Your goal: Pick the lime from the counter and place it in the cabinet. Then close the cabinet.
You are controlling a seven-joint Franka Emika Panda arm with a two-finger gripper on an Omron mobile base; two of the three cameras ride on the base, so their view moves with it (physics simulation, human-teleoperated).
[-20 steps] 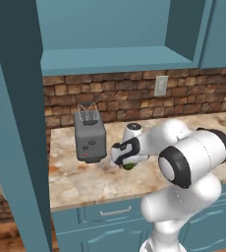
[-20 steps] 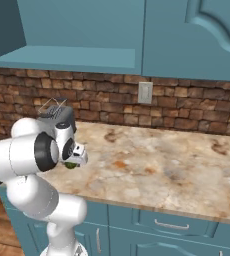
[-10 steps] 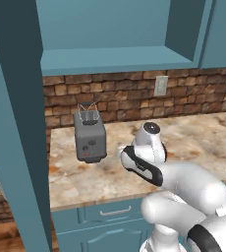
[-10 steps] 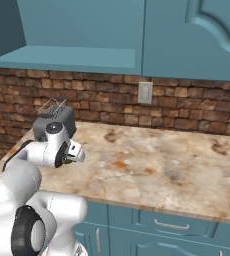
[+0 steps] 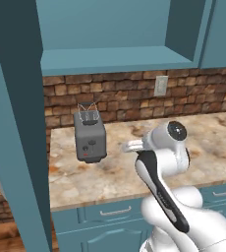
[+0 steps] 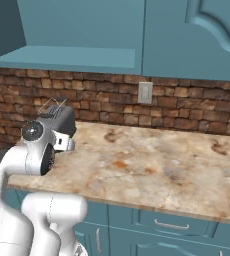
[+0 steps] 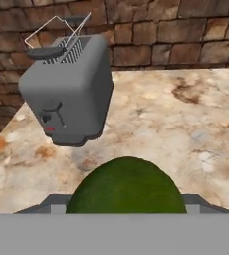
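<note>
Currently, the grey toaster [image 5: 90,138] stands at the left of the counter [image 5: 110,172], near the brick wall [image 5: 120,96]. Right of it, the gripper [image 7: 126,201] has its jaws closed on the lime [image 7: 127,185], held above the counter. The cabinet [image 5: 110,59] is open overhead.

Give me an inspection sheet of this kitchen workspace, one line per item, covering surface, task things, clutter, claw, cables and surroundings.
Surface: beige marbled counter, with brown-orange veins.
Lime: dark green, close at the bottom of the hand view, between the fingertips, off the counter.
Cabinet: open, with a bare teal shelf; door swung out at left.
Clutter: grey toaster on the counter near the brick wall.
Claw: shut on the lime, facing the toaster.
Cables: nothing seen.
Surroundings: brick backsplash, wall outlet, teal drawers with silver handles.
</note>
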